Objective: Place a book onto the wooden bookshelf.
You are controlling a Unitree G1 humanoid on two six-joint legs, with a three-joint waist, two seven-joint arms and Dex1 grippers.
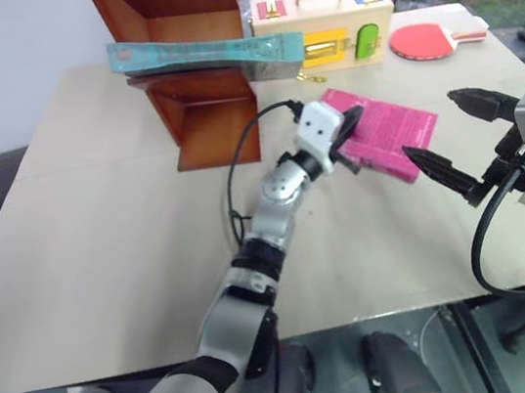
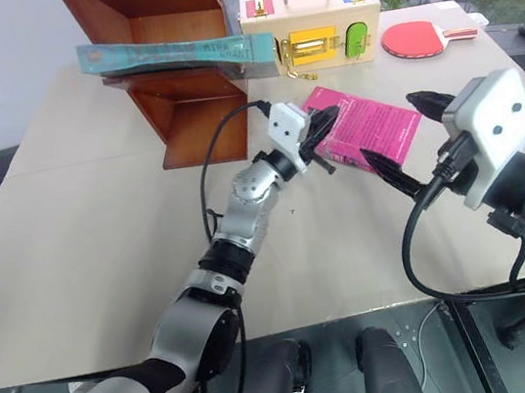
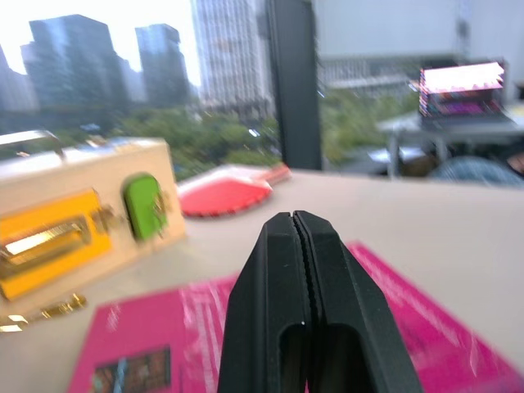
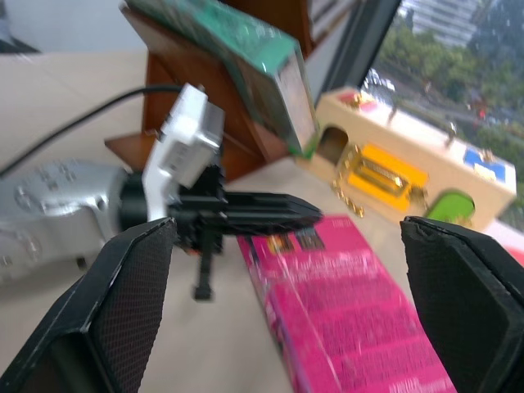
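Note:
The teal-green book (image 1: 207,55) lies flat on a shelf of the reddish-brown wooden bookshelf (image 1: 206,116) at the back left of the table, with both ends sticking out past the side panels. My left gripper (image 1: 351,124) is shut and holds nothing. It hovers over the near left edge of a magenta-pink book (image 1: 393,129), and its black fingers (image 3: 270,278) are pressed together in the left wrist view. At the right, my right gripper (image 1: 429,122) is open and empty, its fingertips near the pink book's right corner.
A pale wooden box (image 1: 321,25) with coloured doors and brass latches stands behind the pink book. To its right lies a red table tennis paddle (image 1: 425,40). The beige table (image 1: 104,260) has open room at the left and front.

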